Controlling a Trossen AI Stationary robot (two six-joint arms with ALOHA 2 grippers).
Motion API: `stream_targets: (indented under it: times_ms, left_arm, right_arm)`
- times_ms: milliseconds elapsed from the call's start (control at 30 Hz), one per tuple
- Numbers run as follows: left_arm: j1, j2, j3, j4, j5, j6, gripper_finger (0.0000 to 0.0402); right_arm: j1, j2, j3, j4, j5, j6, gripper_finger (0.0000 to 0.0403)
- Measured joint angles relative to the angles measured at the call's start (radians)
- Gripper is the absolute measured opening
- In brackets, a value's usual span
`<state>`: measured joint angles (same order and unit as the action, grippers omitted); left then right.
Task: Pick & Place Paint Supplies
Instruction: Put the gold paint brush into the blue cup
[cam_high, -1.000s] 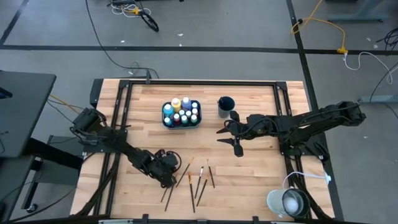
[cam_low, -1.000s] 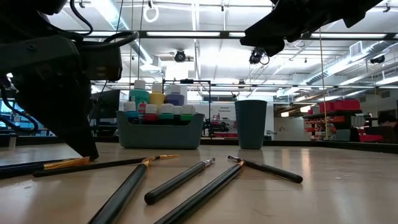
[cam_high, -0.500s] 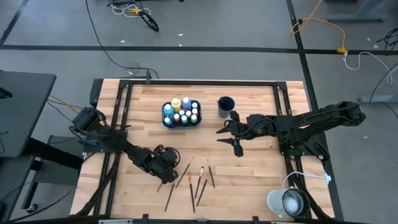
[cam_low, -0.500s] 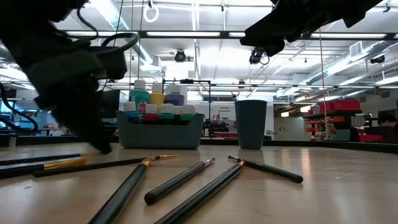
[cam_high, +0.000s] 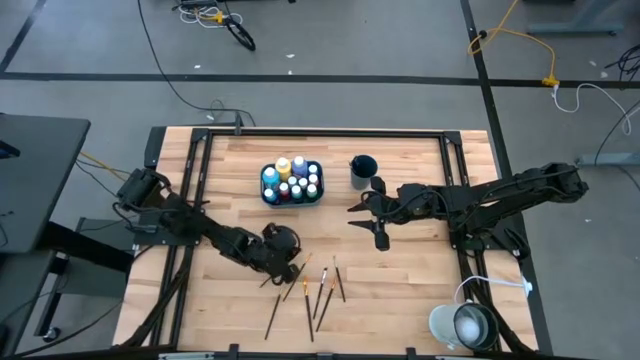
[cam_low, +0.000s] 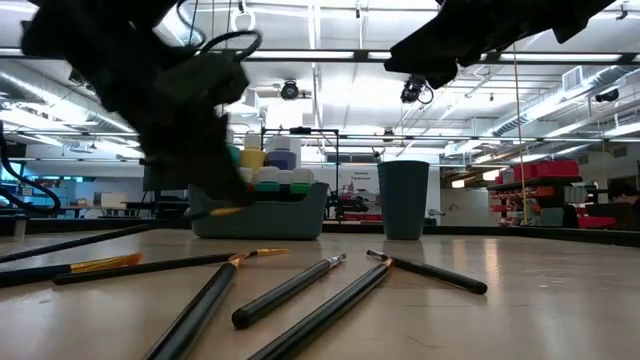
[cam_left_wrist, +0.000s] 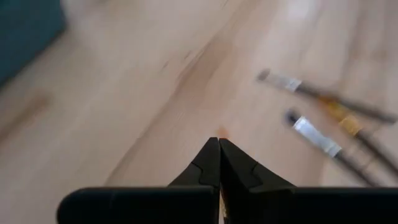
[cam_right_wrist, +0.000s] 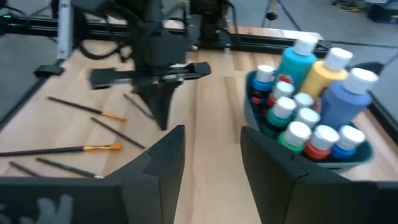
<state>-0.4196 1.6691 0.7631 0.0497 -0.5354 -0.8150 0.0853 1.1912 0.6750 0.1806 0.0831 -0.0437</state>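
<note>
The left tool (cam_high: 283, 253) has risen from the table (cam_high: 410, 270) toward the tray (cam_high: 291, 198), pinching one brush (cam_high: 285, 272); other brushes (cam_high: 322, 290) lie nearer the camera; right tool (cam_high: 368, 215) spread beside the cup (cam_high: 362, 170).

In the low view the blurred left pincer (cam_low: 215, 165) hides part of the teal tray (cam_low: 290, 212) and its paint bottles (cam_low: 270, 175). Paintbrushes (cam_left_wrist: 323, 121) smear in the left wrist view, handles cut off at the edge.
</note>
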Motion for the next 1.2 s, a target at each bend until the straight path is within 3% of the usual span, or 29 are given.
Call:
stream_targets:
  times_ms: [200,433,900,1200]
  left_arm:
    - [0.082,0.0,0.002,0.22,0.059,0.213,0.0001]
    - [0.17,-0.001,0.002,0.273,0.117,0.31,0.0001]
    - [0.208,-0.001,0.002,0.367,0.156,0.394,0.0]
    - [0.208,-0.001,0.002,0.392,0.145,0.412,0.0]
  right_arm:
    - [-0.001,0.023,0.0,0.006,0.036,0.0,0.0159]
    - [0.0,0.169,0.0,0.055,-0.026,0.104,0.0159]
    - [0.0,0.534,-0.001,0.411,-0.099,0.376,0.0159]
    - [0.0,0.699,0.0,0.745,-0.099,0.41,0.0159]
